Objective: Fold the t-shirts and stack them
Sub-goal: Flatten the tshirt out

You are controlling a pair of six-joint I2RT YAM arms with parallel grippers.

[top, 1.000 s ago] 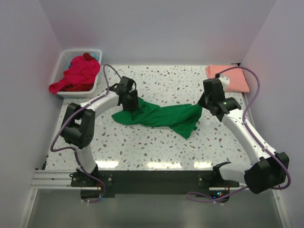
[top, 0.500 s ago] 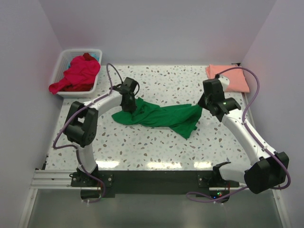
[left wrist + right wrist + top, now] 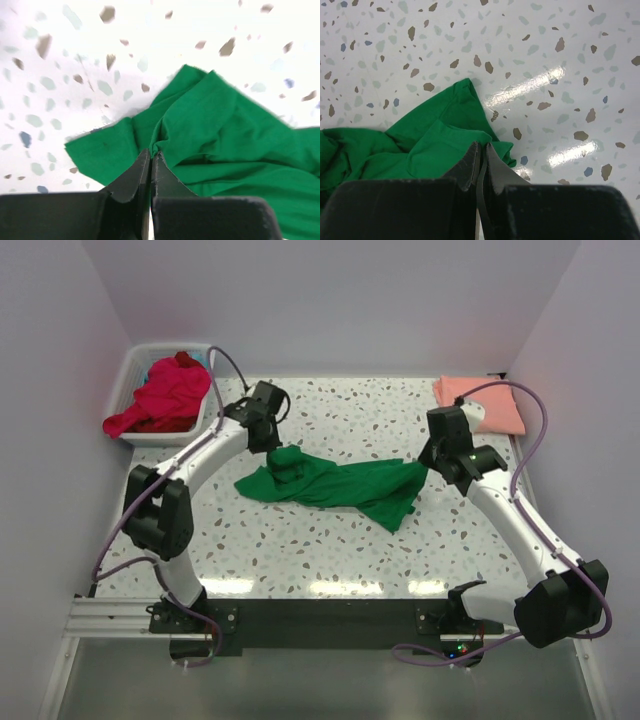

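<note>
A bright green t-shirt (image 3: 340,485) lies crumpled across the middle of the speckled table. My left gripper (image 3: 278,448) is shut on a pinch of its left part, and the cloth rises to a small peak there. In the left wrist view the fingertips (image 3: 151,152) meet on a green fold (image 3: 225,130). My right gripper (image 3: 424,462) is shut on the shirt's right corner. The right wrist view shows its tips (image 3: 482,146) closed over a green edge (image 3: 435,145). A salmon-pink t-shirt (image 3: 480,402) lies folded at the far right corner. Red and magenta t-shirts (image 3: 165,395) fill the basket.
A white plastic basket (image 3: 128,368) stands at the far left corner, a red sleeve hanging over its front. Grey walls close in the table on the left, back and right. Purple cables loop above both arms.
The left gripper has shut on the green shirt and drawn back toward the far side, pulling a bunch of cloth up. The right arm has stayed put.
</note>
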